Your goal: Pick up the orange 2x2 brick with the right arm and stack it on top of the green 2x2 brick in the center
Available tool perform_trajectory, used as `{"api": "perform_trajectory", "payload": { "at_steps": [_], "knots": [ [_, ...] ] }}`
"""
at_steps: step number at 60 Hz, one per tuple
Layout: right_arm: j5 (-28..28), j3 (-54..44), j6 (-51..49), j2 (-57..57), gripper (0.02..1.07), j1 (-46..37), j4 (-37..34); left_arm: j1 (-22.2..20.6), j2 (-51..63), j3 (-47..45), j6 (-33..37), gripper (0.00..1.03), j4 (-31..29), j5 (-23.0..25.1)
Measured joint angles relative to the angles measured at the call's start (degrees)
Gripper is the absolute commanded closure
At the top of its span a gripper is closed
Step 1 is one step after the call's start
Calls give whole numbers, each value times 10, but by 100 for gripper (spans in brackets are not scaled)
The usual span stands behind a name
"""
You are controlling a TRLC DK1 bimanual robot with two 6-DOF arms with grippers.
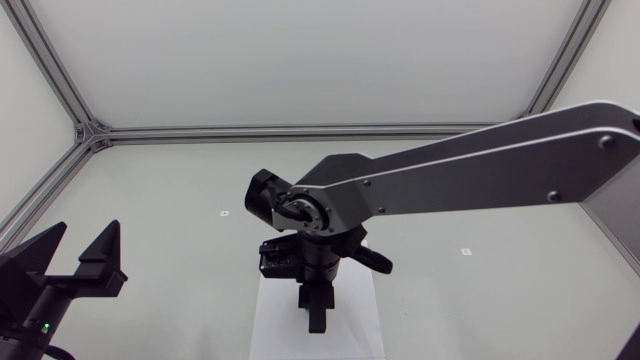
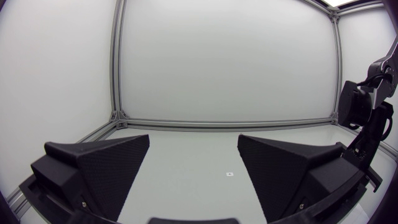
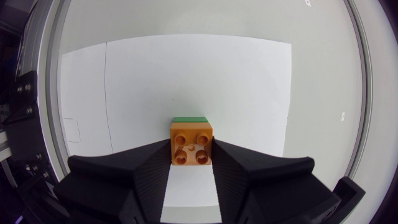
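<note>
from the head view, our right arm point(image 1: 470, 165) reaches across the tabletop point(image 1: 150, 190) to the middle, with the right jaws pointing down over a white sheet point(image 1: 268, 322). the bricks are hidden beneath the arm, and our left jaws sit spread at the left side. in the left wrist view, the left jaws stand wide apart with nothing between them. in the right wrist view, the right jaws pinch the orange brick point(image 3: 191, 144) from both sides, studs up, over the sheet. a strip of the green brick point(image 3: 189, 119) shows just past its far edge, lower down.
</note>
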Motion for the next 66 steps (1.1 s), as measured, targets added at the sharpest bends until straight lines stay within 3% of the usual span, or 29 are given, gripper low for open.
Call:
{"api": "perform_trajectory", "payload": {
  "at_steps": [20,38,66],
  "knots": [
    [-22,0,0,5,71,-16,-1,0,0,0,0,4,0,0],
    [6,-10,1,1,71,-2,10,0,0,0,0,4,0,0],
    [-16,2,0,11,71,-10,-1,0,0,0,0,4,0,0]
  ]
}}
